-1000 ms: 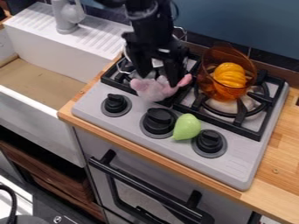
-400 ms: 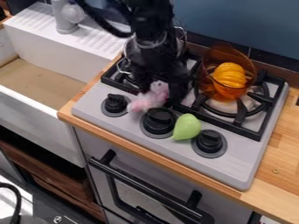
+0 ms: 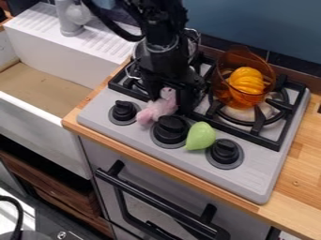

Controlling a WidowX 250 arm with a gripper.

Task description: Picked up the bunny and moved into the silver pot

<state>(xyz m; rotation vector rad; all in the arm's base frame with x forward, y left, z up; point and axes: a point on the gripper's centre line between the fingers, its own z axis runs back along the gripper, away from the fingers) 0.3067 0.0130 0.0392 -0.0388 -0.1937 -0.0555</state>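
Flanking the stove on your left, the white sink plays no part in this job. Next comes the left knob, and then your pink bunny, slanting at the grate's front edge just beside the middle knob, its upper end right at the black gripper. You have the gripper low over it, presumably to take it by that narrower end — but whether it has closed on the toy, you cannot tell. Behind the arm, the silver pot sits over the back of the stove, so a lift and a backward move should come next; its rim and wire handle could snag a dangling bunny. Farther right, the green toy and the amber pot lie off that path, so leave them be.
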